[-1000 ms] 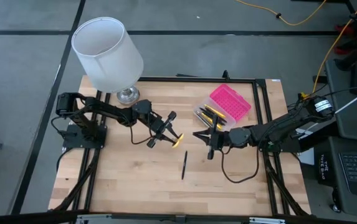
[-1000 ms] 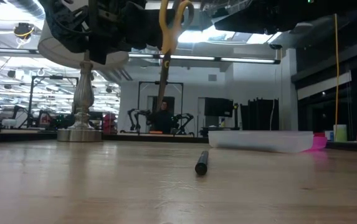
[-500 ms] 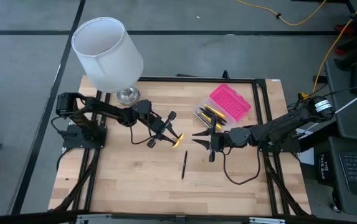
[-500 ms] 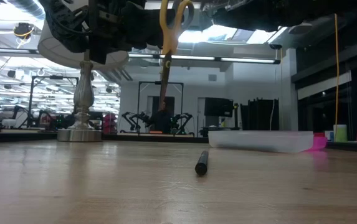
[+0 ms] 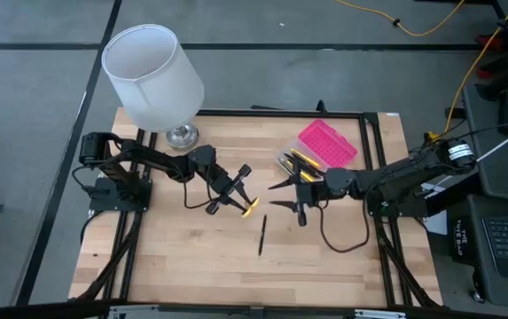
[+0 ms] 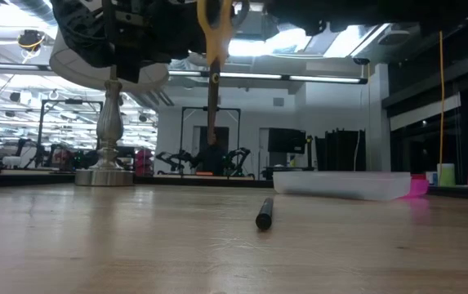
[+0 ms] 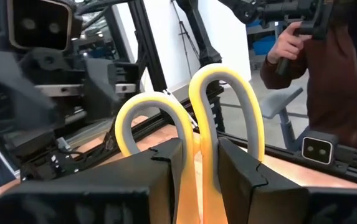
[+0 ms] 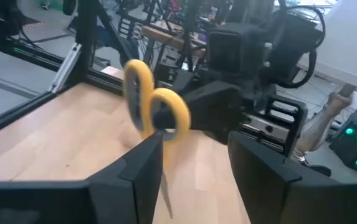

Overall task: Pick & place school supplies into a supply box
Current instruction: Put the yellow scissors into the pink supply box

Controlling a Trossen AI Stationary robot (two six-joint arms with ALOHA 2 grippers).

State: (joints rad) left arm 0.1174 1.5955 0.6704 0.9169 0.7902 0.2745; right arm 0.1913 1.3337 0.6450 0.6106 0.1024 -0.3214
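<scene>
Small yellow-handled scissors (image 5: 250, 206) hang above the middle of the table, handles up and blades (image 6: 212, 106) pointing down, with my left gripper (image 5: 229, 190) shut on them. My right gripper (image 5: 274, 195) stands open just right of the scissors (image 8: 156, 112), facing them and touching nothing. A black pen (image 5: 261, 235) lies flat on the wood nearer the front edge. The supply box (image 5: 316, 152), with a pink lid and a clear base, rests on the table at the far right with several pens inside. My left gripper pinches the scissors between its two fingers (image 7: 166, 168) at the base of the handle loops (image 7: 194, 155). The yellow loops stick out past the fingertips. The fingers come roughly level from the table's left. The scissors are lifted clear, hanging upright with the blades below.
A lamp with a white shade (image 5: 152, 75) and a metal base (image 6: 107, 171) stands at the far left corner. Bare wood lies around the pen (image 6: 264, 214). A person shows in the room behind, in the left wrist view.
My right gripper has opened wide, its fingers now spread apart facing the scissors. My left gripper has kept the scissors about where they were, and they still hang clear with the blades down.
</scene>
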